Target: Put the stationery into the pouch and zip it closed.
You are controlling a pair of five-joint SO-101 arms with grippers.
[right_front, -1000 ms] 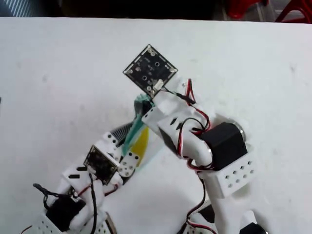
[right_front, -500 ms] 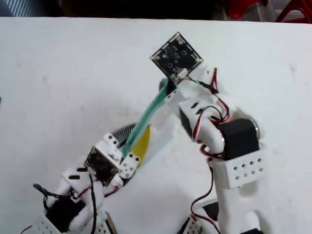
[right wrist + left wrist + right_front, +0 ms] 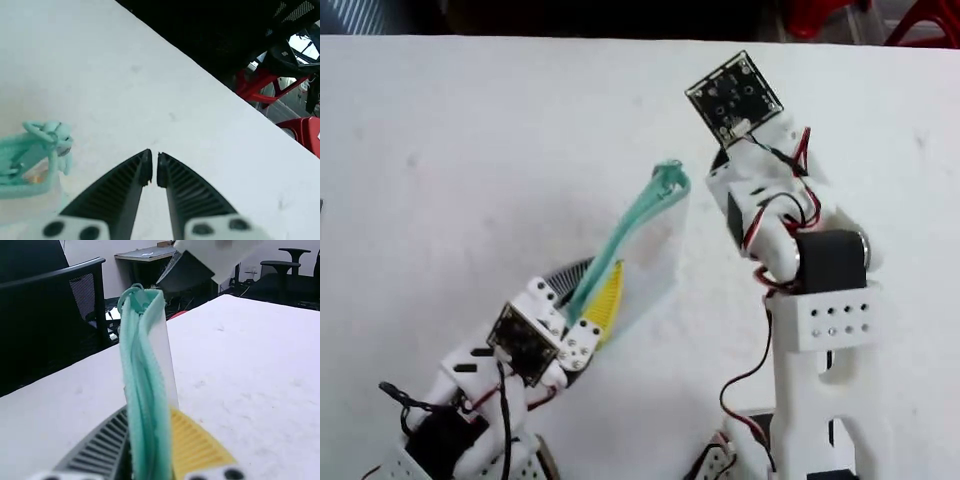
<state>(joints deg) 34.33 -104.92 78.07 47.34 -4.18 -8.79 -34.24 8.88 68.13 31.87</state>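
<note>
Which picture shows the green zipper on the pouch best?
The high view: the zipper shows its whole length there, from the left hand up to the pull tab. The left wrist view looks along it end-on. In the right wrist view the pull tab pokes in at the edge.

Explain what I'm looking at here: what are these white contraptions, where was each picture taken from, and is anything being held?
These are two small robot arms at a white table. One picture looks down from overhead; the other two come from a camera on each arm's wrist. The left claw is clamped on one end of a clear pouch with a teal zipper. The right claw is shut, empty, and apart from the pouch's far end.
</note>
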